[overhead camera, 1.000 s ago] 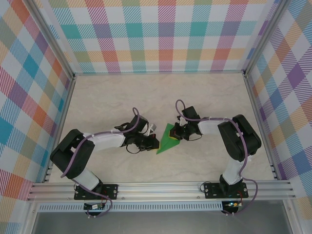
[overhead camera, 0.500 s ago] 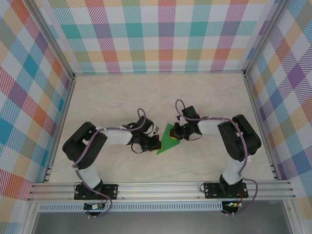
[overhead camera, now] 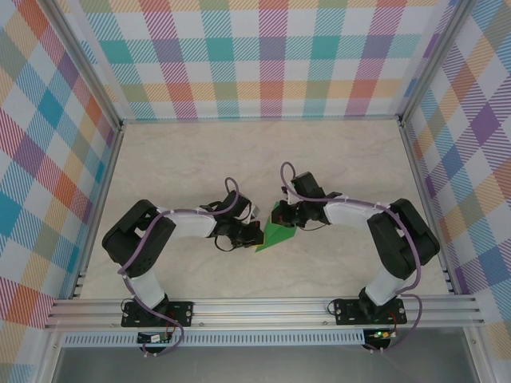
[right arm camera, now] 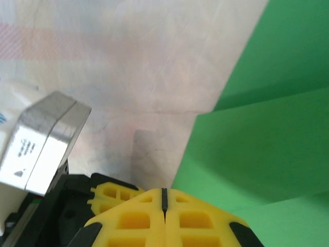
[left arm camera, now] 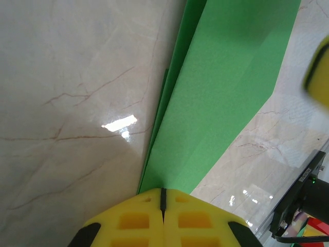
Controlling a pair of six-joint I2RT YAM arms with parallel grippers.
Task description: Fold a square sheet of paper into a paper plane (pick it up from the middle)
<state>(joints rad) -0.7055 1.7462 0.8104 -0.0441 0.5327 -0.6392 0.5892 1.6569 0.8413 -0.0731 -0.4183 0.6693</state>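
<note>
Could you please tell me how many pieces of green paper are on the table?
1. The folded green paper lies between the left gripper at its near-left tip and the right gripper at its far-left edge. A second could hide under the arms.

The green paper plane (overhead camera: 275, 237) lies on the table (overhead camera: 192, 159) between the left tool (overhead camera: 254, 234) and right tool (overhead camera: 286, 215).

Left arm (overhead camera: 172, 227) and right arm (overhead camera: 375, 219): black joints, white links, purple cable (overhead camera: 229, 187); yellow cell-moulded fingers (left arm camera: 139, 218); black bases (overhead camera: 157, 313) on the aluminium rail (overhead camera: 263, 307).
</note>
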